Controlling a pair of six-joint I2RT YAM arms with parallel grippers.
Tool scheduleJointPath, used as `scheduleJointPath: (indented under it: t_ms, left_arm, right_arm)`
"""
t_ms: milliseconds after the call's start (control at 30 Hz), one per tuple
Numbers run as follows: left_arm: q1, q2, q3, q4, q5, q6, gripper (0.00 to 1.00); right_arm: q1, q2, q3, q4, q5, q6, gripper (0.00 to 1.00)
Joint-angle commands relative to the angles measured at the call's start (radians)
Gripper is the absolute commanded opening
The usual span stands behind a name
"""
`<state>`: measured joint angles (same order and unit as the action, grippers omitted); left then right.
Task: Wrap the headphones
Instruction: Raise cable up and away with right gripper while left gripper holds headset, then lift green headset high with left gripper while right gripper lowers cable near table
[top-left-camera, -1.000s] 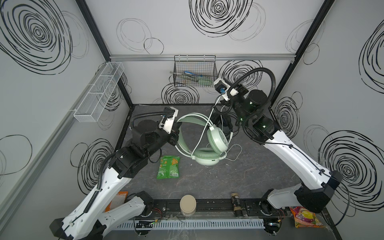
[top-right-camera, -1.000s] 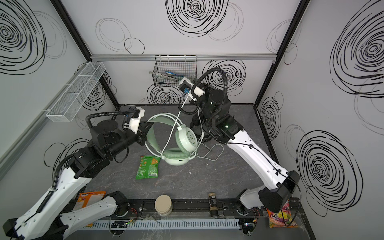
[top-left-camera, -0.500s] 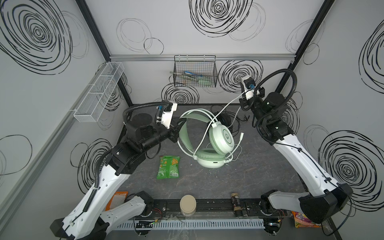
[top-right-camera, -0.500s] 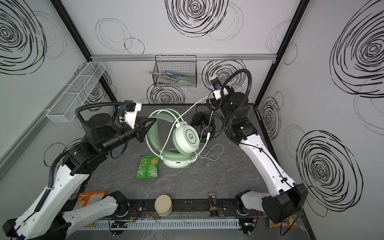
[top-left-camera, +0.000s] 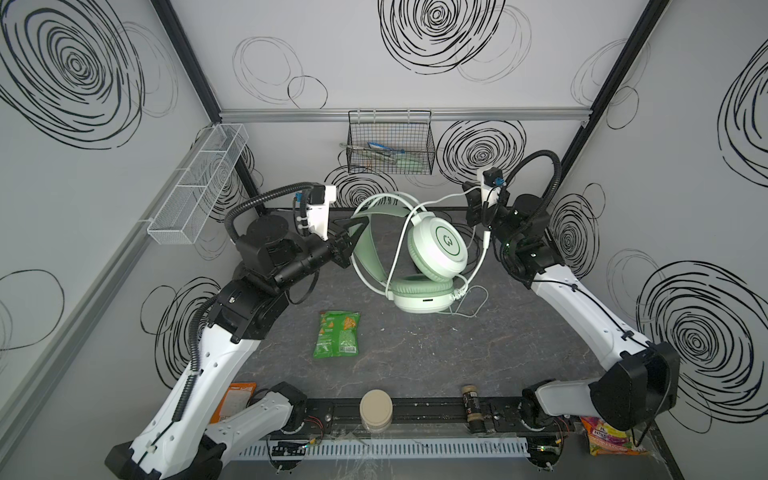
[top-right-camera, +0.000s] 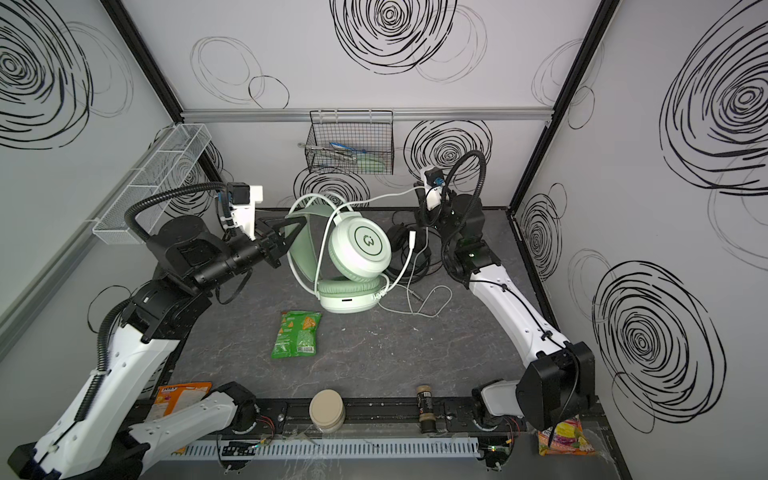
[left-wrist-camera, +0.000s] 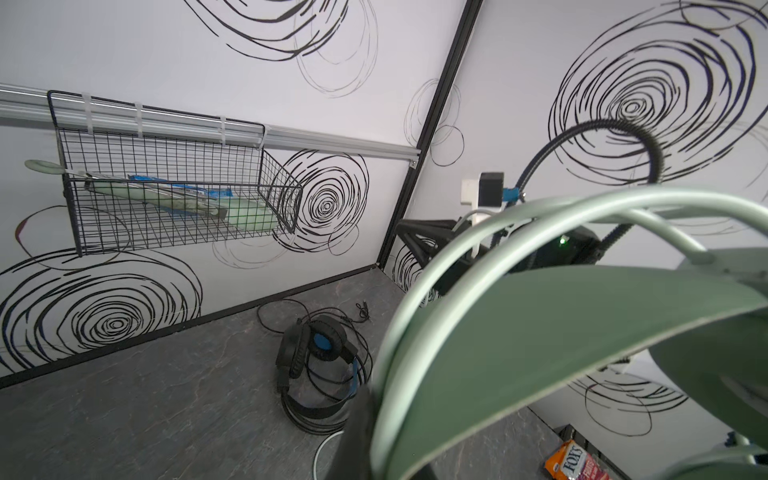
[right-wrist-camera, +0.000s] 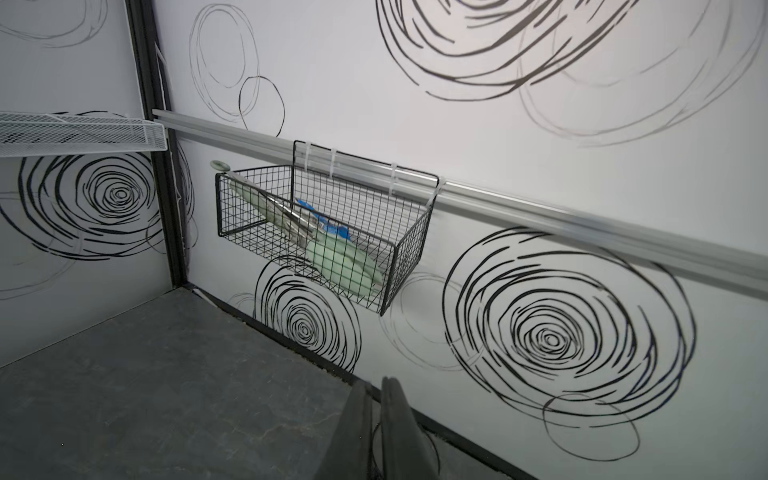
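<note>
The mint-green headphones (top-left-camera: 436, 245) (top-right-camera: 361, 245) hang tilted above the table, with the lower earcup well above the surface. My left gripper (top-left-camera: 357, 226) (top-right-camera: 299, 224) is shut on their green headband (left-wrist-camera: 540, 332); one dark finger (left-wrist-camera: 355, 440) shows beside the band. The pale cable (top-left-camera: 440, 201) loops round the headset and runs up to my raised right gripper (top-left-camera: 468, 197) (top-right-camera: 420, 203), lying across it behind the fingers. The headset's microphone sticks up below. That gripper (right-wrist-camera: 374, 384) is shut, with nothing visible between its tips. The black headphones (left-wrist-camera: 316, 353) (top-right-camera: 399, 237) lie at the back.
A black wire basket (top-left-camera: 390, 145) hangs on the back wall and a white mesh shelf (top-left-camera: 199, 187) on the left wall. A green snack bag (top-left-camera: 336, 334) lies mid-table. A round tub (top-left-camera: 376, 409), a small bottle (top-left-camera: 471, 403) and an orange packet (top-left-camera: 237, 399) sit along the front rail.
My right gripper has come down and shifted slightly to the right, and its jaws have closed further. The left gripper has lifted and turned the headset slightly.
</note>
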<state>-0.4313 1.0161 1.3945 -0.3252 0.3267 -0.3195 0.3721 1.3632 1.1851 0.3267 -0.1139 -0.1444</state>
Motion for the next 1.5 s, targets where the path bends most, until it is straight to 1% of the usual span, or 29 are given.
scheduleJointPath:
  t_ms: [0,200,400,600,700,767,900,1033,1133,1333,1467]
  left_arm:
    - [0.027,0.007,0.069,0.180,0.037,-0.130,0.00]
    - [0.064,0.021,0.093,0.212,0.041,-0.189,0.00]
    - [0.117,0.026,0.096,0.245,0.048,-0.264,0.00]
    - [0.139,0.044,0.124,0.243,0.032,-0.293,0.00]
    - [0.154,0.050,0.122,0.257,0.023,-0.335,0.00]
    - [0.174,0.057,0.118,0.268,0.014,-0.386,0.00]
    - [0.224,0.059,0.093,0.315,0.000,-0.499,0.00]
    - [0.254,0.065,0.064,0.338,-0.021,-0.561,0.00]
    - [0.260,0.069,0.029,0.367,-0.033,-0.609,0.00]
    - [0.260,0.082,-0.006,0.380,-0.110,-0.665,0.00]
    - [0.261,0.096,-0.012,0.420,-0.136,-0.697,0.00]
  right_arm:
    - [0.004,0.008,-0.030,0.062,-0.060,0.097,0.09]
    - [0.025,0.031,-0.084,0.078,-0.100,0.145,0.02]
    - [0.055,0.034,-0.153,0.108,-0.129,0.190,0.01]
    - [0.078,0.015,-0.210,0.128,-0.161,0.215,0.00]
    - [0.097,0.008,-0.242,0.142,-0.185,0.233,0.00]
    - [0.118,0.005,-0.256,0.148,-0.197,0.238,0.01]
    - [0.163,-0.003,-0.277,0.150,-0.205,0.236,0.02]
    - [0.218,-0.024,-0.308,0.139,-0.224,0.222,0.02]
    - [0.266,-0.042,-0.333,0.128,-0.230,0.203,0.03]
    - [0.380,-0.079,-0.350,0.055,-0.235,0.118,0.03]
    - [0.418,-0.112,-0.388,0.026,-0.234,0.105,0.02]
